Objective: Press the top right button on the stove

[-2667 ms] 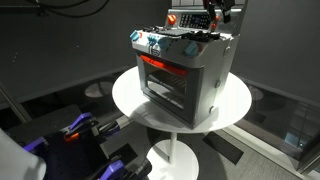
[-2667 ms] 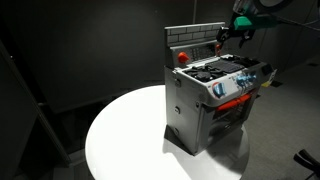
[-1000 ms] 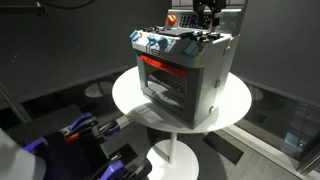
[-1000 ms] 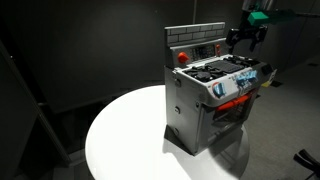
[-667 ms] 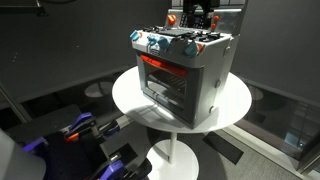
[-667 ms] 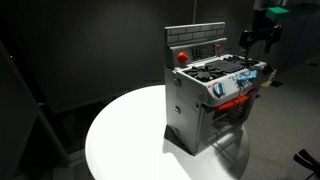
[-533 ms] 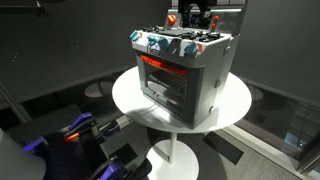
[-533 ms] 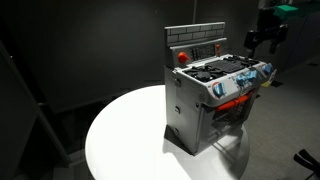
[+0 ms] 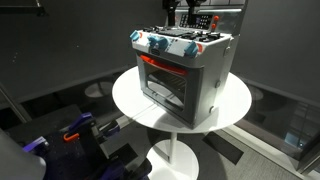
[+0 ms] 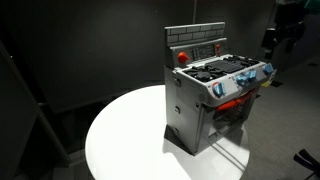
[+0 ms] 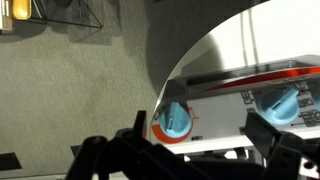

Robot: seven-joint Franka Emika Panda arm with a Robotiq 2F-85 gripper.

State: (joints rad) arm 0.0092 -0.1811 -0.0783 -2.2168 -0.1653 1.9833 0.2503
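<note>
While the gripper (image 10: 279,40) hangs off to the side of the stove (image 10: 213,95), well clear of it in an exterior view, nothing is touching the toy, which stands near the edge of the round white table (image 10: 120,140). The wrist view looks down past the dark fingers (image 11: 110,155) onto the front of the stove: a blue-white knob (image 11: 173,121) and the red-orange bar (image 11: 250,74) show between them. From that picture the jaws look spread with nothing held, though the fingers are dark and partly cut off.

The buttons sit on the dark back panel (image 10: 195,40), with a red button (image 10: 181,57) at one end. The top right one is the upper of two red-orange ones at the right end.

To press it well, the arm would likely need to come in over the cooktop and square up to the back panel first. Drawing the jaws together would give one firm tip instead of two fingers straddling the button. The push should be short and straight into the panel. The stove looks light and sits loose on the table, so a slanted or heavy push could slide or tip it.
</note>
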